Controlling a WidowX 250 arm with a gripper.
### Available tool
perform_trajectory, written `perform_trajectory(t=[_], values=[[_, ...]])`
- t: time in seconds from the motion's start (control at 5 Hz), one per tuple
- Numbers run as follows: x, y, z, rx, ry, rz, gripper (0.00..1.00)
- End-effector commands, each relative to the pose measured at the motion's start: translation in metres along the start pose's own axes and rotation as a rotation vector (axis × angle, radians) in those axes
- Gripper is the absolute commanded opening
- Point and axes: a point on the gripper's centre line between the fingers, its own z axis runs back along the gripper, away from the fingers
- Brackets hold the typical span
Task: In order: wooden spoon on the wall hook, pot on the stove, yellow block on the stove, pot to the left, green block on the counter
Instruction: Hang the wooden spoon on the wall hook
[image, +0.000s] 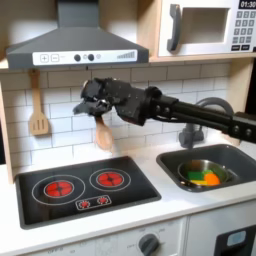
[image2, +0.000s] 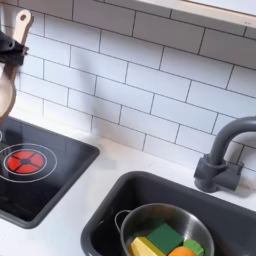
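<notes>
The gripper (image: 97, 103) is clenched on the wooden spoon (image: 103, 133), held in the air against the tiled wall above the stove (image: 85, 187) in the first exterior view. The spoon hangs with its long axis near vertical, bowl at 6 o'clock below the gripper and handle running up toward 12 o'clock through the jaws. A wooden spatula (image: 38, 108) already hangs on the wall at roughly 9 o'clock from the gripper, well apart; the hook itself is too small to make out, so judged from the task it lies somewhere above the gripper, and the coming move turns on a lift straight up with the handle end kept uppermost. The second exterior view shows the spoon's handle tip (image2: 20, 22) with what looks like a hanging hole, and the bowl edge at the second exterior view's left, detail the first exterior view blurs. It also shows the pot (image2: 165, 232) sitting in the sink (image2: 110, 205) at about 5 o'clock, holding a yellow block (image2: 146, 246), a green block (image2: 166, 237) and an orange piece (image2: 181, 252), with the faucet (image2: 222, 155) just behind. Step one is not yet done.
</notes>
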Motion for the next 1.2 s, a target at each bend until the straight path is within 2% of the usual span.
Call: perform_trajectory(t=[0.0, 0.4, 0.6, 0.8, 1.0], values=[[0.0092, -0.0093, -0.0047, -0.047, -0.073, 0.012, 0.0], [0.0115, -0.0049, -0.0064, -0.017, -0.1, -0.013, 0.0], [0.0125, -0.0082, -0.0036, -0.052, -0.138, -0.019, 0.0], [0.0042, -0.0104, -0.0107, -0.066, -0.137, -0.021, 0.0], [0.0059, -0.0048, -0.0075, -0.073, -0.185, -0.012, 0.0]])
